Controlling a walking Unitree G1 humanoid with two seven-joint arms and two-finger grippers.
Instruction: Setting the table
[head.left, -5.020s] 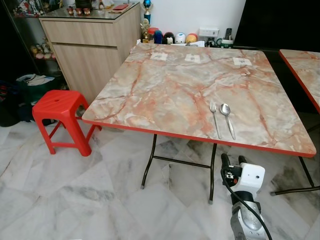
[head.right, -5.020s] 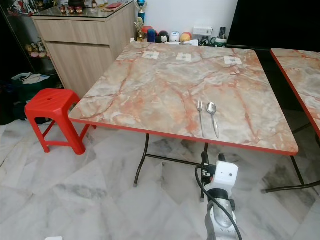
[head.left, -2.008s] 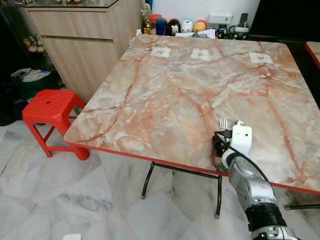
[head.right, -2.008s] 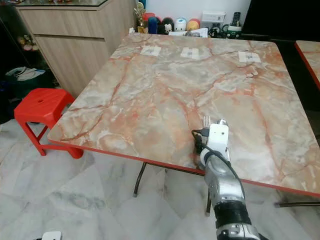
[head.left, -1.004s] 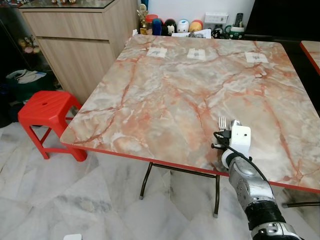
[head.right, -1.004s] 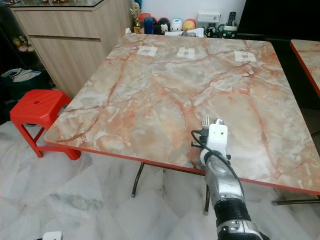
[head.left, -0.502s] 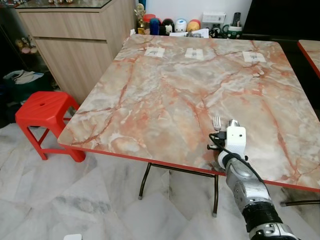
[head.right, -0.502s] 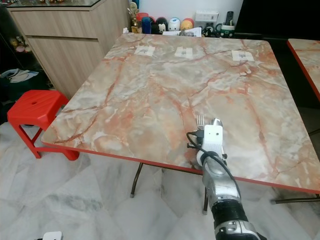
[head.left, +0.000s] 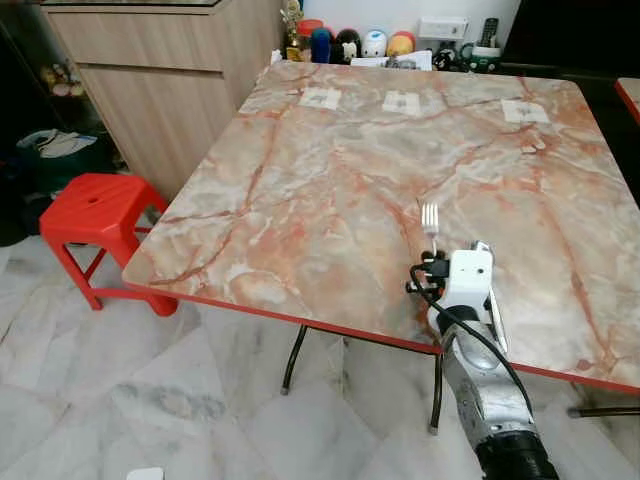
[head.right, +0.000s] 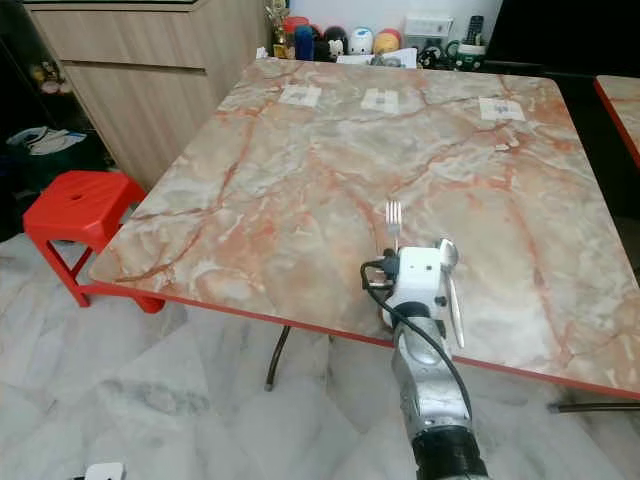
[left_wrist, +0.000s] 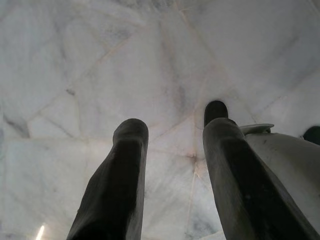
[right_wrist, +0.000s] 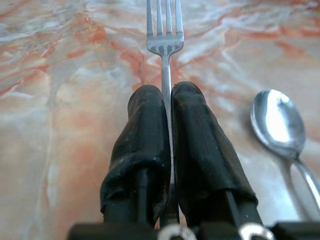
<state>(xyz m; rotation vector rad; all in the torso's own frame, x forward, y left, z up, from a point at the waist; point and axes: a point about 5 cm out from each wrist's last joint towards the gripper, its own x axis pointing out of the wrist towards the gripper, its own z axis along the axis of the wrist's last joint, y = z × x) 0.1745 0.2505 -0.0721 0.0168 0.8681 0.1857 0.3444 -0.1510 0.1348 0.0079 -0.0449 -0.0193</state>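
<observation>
A silver fork (right_wrist: 165, 35) is held just above the marble-patterned table and a silver spoon (right_wrist: 277, 122) lies on it, near its front edge. My right gripper (right_wrist: 166, 95) is shut on the fork's handle, with the tines sticking out past the fingertips. In the eye views the fork (head.left: 431, 217) points away from me and the spoon (head.right: 450, 255) lies just right of the wrist. My left gripper (left_wrist: 172, 135) hangs open over the white marble floor, holding nothing.
A red plastic stool (head.left: 95, 205) stands at the table's left corner, beside a wooden cabinet (head.left: 170, 70). Small ornaments (head.left: 370, 45) line the table's far edge, with white labels (head.left: 400, 100) just inside it. A second table's corner (head.left: 630, 90) shows at right.
The fork's tines now reach farther ahead of the spoon's bowl than half a second ago. The camera has shifted slightly; the spoon lies where it was.
</observation>
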